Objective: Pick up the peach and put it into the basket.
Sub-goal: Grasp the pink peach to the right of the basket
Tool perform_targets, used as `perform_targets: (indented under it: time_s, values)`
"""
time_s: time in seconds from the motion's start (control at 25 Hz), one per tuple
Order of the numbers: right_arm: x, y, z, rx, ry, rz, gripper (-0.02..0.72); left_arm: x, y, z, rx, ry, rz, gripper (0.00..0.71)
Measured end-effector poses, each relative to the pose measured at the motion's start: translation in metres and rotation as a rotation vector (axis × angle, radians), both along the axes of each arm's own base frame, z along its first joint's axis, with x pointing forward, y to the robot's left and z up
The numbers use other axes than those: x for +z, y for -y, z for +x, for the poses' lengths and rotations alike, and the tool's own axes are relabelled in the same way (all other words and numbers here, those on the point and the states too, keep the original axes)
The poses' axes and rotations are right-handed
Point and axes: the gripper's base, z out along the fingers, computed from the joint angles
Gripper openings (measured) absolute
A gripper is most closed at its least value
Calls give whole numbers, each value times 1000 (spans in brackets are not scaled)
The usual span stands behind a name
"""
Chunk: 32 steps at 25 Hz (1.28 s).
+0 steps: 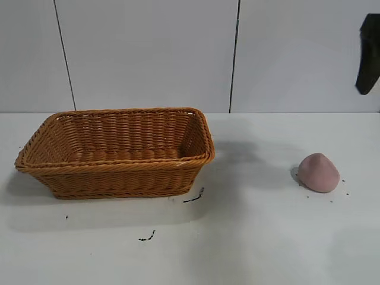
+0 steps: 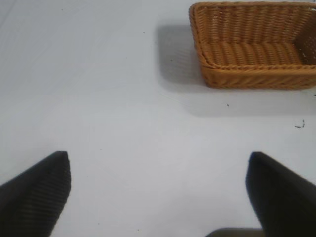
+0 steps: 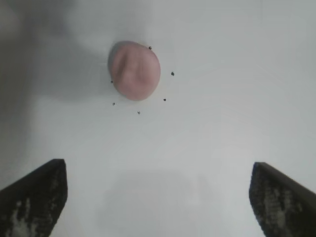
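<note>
The dusty-pink peach (image 1: 319,172) lies on the white table at the right; it also shows in the right wrist view (image 3: 134,70). The orange-brown wicker basket (image 1: 119,151) stands at the left, empty; it shows in the left wrist view too (image 2: 254,47). My right gripper (image 3: 158,170) is open and empty, above the table and apart from the peach; a dark part of it (image 1: 368,53) shows at the exterior view's upper right edge. My left gripper (image 2: 159,163) is open and empty over bare table, away from the basket.
Small dark specks and scuffs mark the table in front of the basket (image 1: 193,198) and around the peach (image 3: 172,73). A panelled white wall (image 1: 154,53) stands behind the table.
</note>
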Motion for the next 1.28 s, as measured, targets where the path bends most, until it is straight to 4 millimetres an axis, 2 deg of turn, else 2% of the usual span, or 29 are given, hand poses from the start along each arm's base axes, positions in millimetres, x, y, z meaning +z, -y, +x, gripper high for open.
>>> perform_targets:
  time_s: [0.2, 0.36, 0.44, 0.68, 0.92, 1.12, 1.2, 1.28]
  values:
    - [-53, -15, 41, 68, -89, -9, 696, 0, 0, 0, 0, 0, 0, 693]
    - [-88, -29, 53, 114, -149, -14, 696, 0, 0, 0, 0, 0, 0, 693]
    - [-99, -29, 56, 114, -159, -13, 696, 0, 0, 0, 0, 0, 0, 693]
    - [-113, -28, 61, 102, -156, -27, 696, 0, 0, 0, 0, 0, 0, 693]
    - [-142, -28, 65, 100, -191, -27, 696, 0, 0, 0, 0, 0, 0, 693]
    - [-150, -29, 66, 96, -200, -21, 693, 0, 0, 0, 0, 0, 0, 693]
    - [-151, -29, 66, 94, -201, -18, 642, 0, 0, 0, 0, 0, 0, 693]
    - [-151, -29, 66, 94, -207, -17, 507, 0, 0, 0, 0, 0, 0, 693]
